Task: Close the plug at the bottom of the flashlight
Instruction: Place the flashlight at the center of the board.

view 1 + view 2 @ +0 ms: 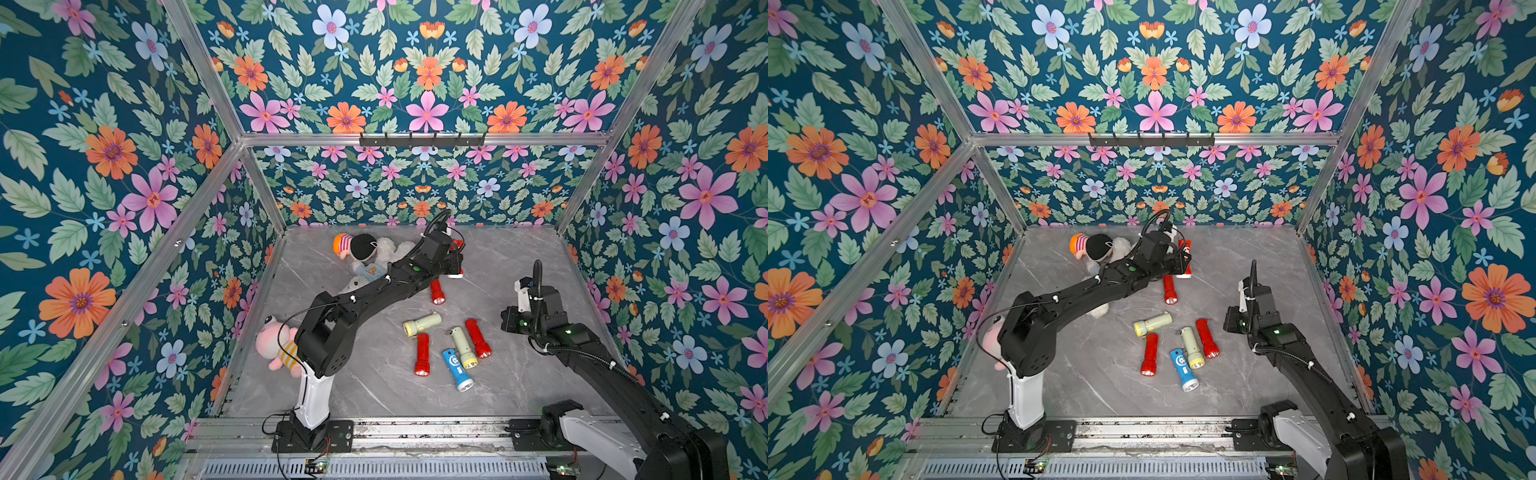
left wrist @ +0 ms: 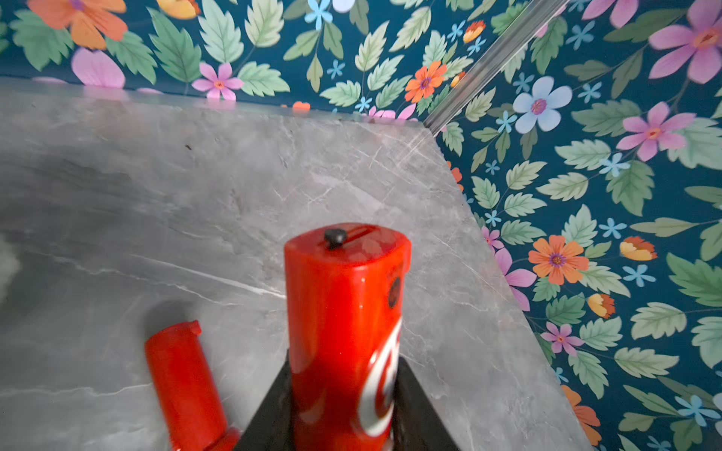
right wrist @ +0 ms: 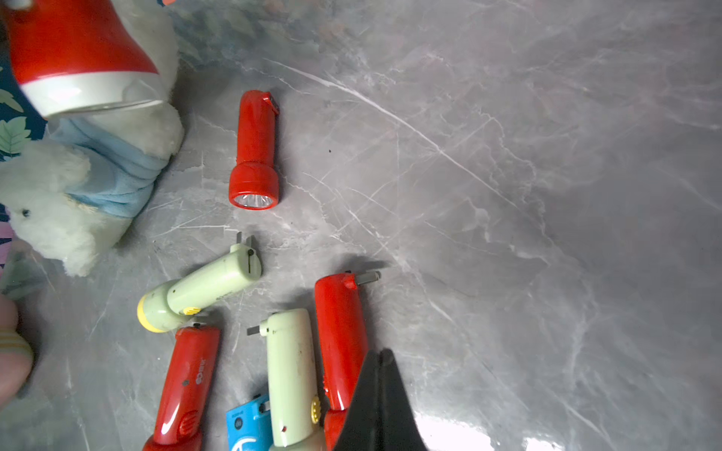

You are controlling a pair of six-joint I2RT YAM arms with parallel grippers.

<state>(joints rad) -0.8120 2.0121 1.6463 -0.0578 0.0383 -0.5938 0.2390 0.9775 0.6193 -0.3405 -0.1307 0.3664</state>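
Red held flashlight [image 2: 344, 332] w/ white head ring is clamped in L pincer [image 2: 344, 357]. Black fingers [image 2: 269, 410] press both sides of its body, so the pincer is narrow and holds it off the grey marble tabletop [image 1: 519, 257].

Landmark = lone red flashlight [image 1: 436, 292], lying flat on tabletop.

- Held flashlight hangs just beyond landmark, toward back wall. Its head end is nearest landmark and its bottom end aims at the far corner.
- In L wrist view its bottom cap shows a slot + small black knob [image 2: 335, 236]. Can't tell whether the plug is fully shut.
- R pincer [image 3: 382, 353] is front-right of landmark, above tabletop. Its black fingers are pressed together w/ nothing between.
- In front of landmark is a cluster of 5: two pale green flashlights [image 1: 422, 324] [image 1: 463, 347], two red flashlights [image 1: 422, 354] [image 1: 478, 338] and a blue flashlight [image 1: 457, 369].
- In R wrist view, metal prongs [image 3: 367, 278] stick out of the tail of one cluster red; both greens show prongs too.
- White plush [image 3: 58, 218] w/ blue wrap lies left of landmark, near but apart.
- Pink plush [image 1: 270, 345] lies well off to front-left of landmark, by L arm's base.
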